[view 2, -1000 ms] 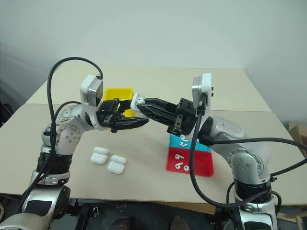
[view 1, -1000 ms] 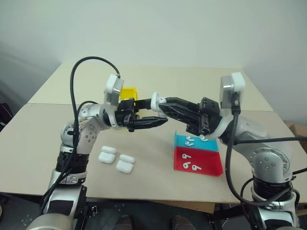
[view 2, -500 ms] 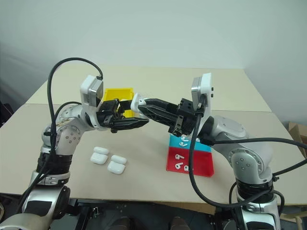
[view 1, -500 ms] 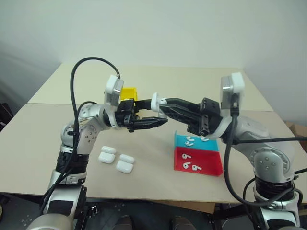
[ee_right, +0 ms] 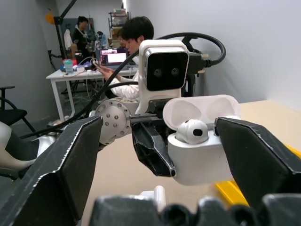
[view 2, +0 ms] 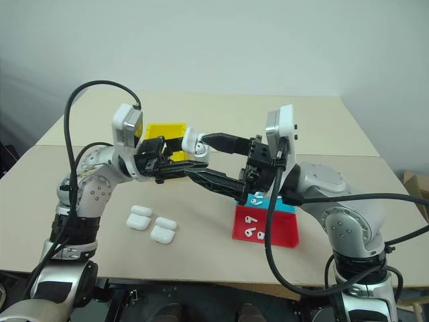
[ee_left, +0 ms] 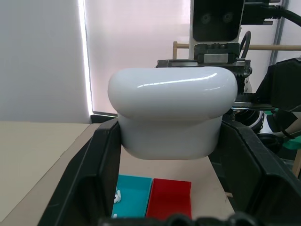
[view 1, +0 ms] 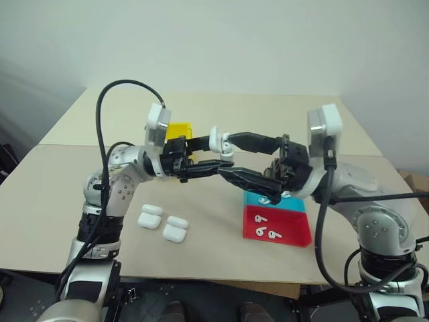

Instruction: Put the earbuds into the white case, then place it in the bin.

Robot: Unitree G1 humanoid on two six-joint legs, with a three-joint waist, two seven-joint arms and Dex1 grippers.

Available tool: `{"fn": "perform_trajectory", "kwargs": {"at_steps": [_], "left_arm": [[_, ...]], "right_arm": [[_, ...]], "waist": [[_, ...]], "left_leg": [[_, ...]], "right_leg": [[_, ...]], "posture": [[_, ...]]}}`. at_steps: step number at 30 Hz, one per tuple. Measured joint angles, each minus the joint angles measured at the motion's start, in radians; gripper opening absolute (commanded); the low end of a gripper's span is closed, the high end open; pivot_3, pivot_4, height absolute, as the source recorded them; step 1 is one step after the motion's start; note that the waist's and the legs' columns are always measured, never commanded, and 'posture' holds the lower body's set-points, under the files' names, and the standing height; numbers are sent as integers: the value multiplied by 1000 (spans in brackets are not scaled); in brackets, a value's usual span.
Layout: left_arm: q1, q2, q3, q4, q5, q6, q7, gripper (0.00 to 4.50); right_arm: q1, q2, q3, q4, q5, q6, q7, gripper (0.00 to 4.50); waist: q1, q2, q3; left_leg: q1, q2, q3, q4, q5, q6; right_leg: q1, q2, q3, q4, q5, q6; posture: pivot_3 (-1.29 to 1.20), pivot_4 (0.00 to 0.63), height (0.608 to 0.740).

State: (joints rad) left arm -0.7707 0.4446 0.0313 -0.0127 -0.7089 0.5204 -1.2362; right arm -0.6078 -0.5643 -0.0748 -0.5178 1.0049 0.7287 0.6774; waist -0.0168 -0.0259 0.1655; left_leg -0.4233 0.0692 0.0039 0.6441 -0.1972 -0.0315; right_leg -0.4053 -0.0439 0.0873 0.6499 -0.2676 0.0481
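The left gripper [view 1: 213, 168], its two black fingers clamped on the small glossy white rounded earbud case [view 1: 218, 140], holds that case in the air above the beige table [view 1: 67, 194]. The lid stands open, and in the right wrist view one tiny glossy white plastic earbud [ee_right: 191, 131] sits in its well.

The change from a second ago lies with the right gripper [view 1: 236, 157]. Its fingers were then pinched together at the case; now they stand wide apart, one above and one below the case, touching nothing. This suggests that the earbud has just been released into the case.

Further earbuds lie in the shallow blue tray [view 1: 293, 203] and the shallow red tray [view 1: 295, 227] below the right arm. Two closed white cases [view 1: 163, 225] rest on the table nearer the robot. The small bright yellow rectangular plastic bin [view 1: 179, 130] stands behind the left gripper.

Whether the second well is filled cannot be told. The lid remains to be shut before the case goes to the bin.
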Motion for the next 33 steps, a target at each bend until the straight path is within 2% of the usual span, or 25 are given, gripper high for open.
{"fn": "perform_trajectory", "kwargs": {"at_steps": [6, 9, 12, 15, 19, 20, 25, 29, 33], "left_arm": [[0, -3, 0, -15, -3, -17, -8, 2767], [1, -8, -9, -14, 5, -23, -7, 2767], [6, -24, -34, -8, 42, -47, 9, 2767], [8, -35, -72, 18, 111, -87, 40, 2767], [12, -59, -138, 55, 216, -138, 90, 2767], [14, -65, -152, 59, 234, -147, 96, 2767], [14, -89, -176, 74, 286, -175, 134, 2767], [14, -98, -178, 78, 298, -177, 153, 2767], [18, -94, -164, 82, 297, -177, 170, 2767]], "right_arm": [[0, -51, -46, 9, 71, 38, 4, 4299], [-7, -87, -57, 9, 81, 43, 17, 3741], [-36, -121, -56, 29, 78, 48, 40, 2734], [-127, -188, -41, 75, 32, 57, 68, 1663], [-309, -270, 83, 129, -112, 81, 111, 238], [-352, -278, 122, 138, -149, 90, 127, 25], [-529, -277, 351, 154, -308, 171, 175, 25], [-550, -274, 527, 138, -494, 143, 214, 25], [-537, -293, 555, 161, -605, 92, 243, 25]], "waist": [[1, 0, 0], [1, 0, 0], [1, 0, 0], [1, 0, 0], [-2, 0, 0], [-1, 0, 0], [0, 0, 0], [4, 0, 0], [6, 0, 0]], "left_leg": [[0, 0, 0, 0, 0, 0], [0, 0, 0, 0, 0, 0], [0, 0, 0, 0, 0, 0], [0, 0, 0, 0, 0, 0], [0, 0, 0, -1, 0, 0], [-1, 0, 0, -1, 0, 0], [-2, 0, 1, -1, 0, 0], [-3, 0, 1, 0, 0, 0], [-6, 0, 0, 1, 0, 0]], "right_leg": [[0, 0, 0, 0, 0, 0], [0, 0, 0, 0, 0, 0], [0, 0, 0, 0, 0, 0], [0, 0, 0, 0, 0, 0], [-1, 0, 0, 0, 0, 0], [-1, 0, 0, -1, 0, 0], [-4, 0, 1, 0, 0, 0], [-4, 0, 1, 0, 0, 0], [-6, 0, 0, 0, 0, 0]], "posture": [[0, 150, 740], [0, 150, 740], [0, 150, 740], [0, 150, 740], [0, 150, 740], [0, 150, 740], [0, 150, 740], [0, 150, 740], [0, 150, 740]]}}
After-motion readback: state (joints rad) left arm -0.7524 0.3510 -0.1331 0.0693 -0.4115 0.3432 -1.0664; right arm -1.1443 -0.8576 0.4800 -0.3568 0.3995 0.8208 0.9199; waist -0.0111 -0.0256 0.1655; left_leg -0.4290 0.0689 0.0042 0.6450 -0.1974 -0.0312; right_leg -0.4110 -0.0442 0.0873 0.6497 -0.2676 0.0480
